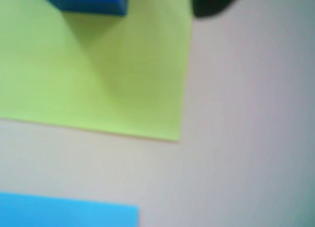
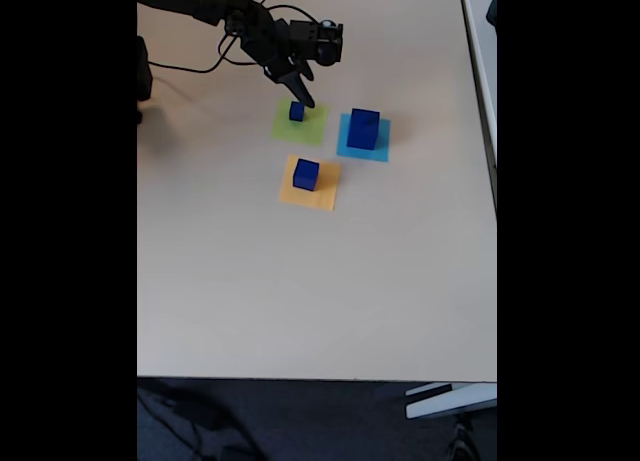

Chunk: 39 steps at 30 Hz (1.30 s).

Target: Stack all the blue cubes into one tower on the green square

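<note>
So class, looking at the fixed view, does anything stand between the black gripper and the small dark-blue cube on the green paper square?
Nothing visible does: the black gripper hangs just above the small dark-blue cube on the lime-green paper square.

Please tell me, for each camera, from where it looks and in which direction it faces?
Wrist view: rides on the arm, looking down closely at the flat lime-green paper square; a dark blurred part, probably the pincer, shows at the top edge.
Fixed view: high above the beige table, looking down; the black arm and its pincer enter from the top.
Shared: green square, small dark-blue cube, cyan paper square.
</note>
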Tool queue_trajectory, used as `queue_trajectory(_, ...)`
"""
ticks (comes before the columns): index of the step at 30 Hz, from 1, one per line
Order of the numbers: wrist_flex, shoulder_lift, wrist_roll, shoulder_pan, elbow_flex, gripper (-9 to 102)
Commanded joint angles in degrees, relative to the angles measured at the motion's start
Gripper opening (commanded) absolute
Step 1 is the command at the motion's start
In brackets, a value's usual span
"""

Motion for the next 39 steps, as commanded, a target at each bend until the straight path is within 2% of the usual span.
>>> queue_trajectory(1, 1.67, 0.09, 0.00, -0.18, -3.60, 27)
queue_trajectory(18, 3.87, -5.19, 3.96, -0.97, -3.52, 27)
queue_trajectory(39, 3.34, -9.67, 2.20, 0.53, -6.33, 25)
